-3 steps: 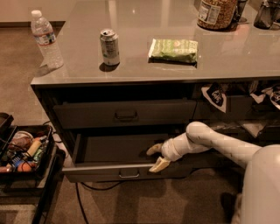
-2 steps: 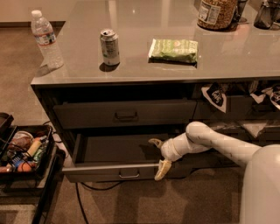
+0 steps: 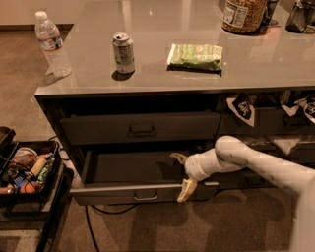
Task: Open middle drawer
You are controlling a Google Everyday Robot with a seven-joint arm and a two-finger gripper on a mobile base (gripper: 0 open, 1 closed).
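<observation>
At the left, low, a black cart (image 3: 55, 197) holds small mixed items. The middle drawer (image 3: 113, 194) stands open, its front well out from the cabinet. The gripper (image 3: 183, 173) is at the right end of this front, jaws spread: one finger (image 3: 187, 190) hangs outside, the other inside. The drawer above (image 3: 98, 129) is closed. On the countertop (image 3: 275, 64), near the front edge, stand a soda can (image 3: 123, 52) and a green snack bag (image 3: 195, 56); a water bottle (image 3: 51, 44) at the front left corner; a jar (image 3: 243, 15) at the far edge

The light is dim and warm, with glare on the bench (image 3: 152, 78). The pincer (image 3: 183, 173) at the open drawer's (image 3: 113, 193) front looks blurry.
</observation>
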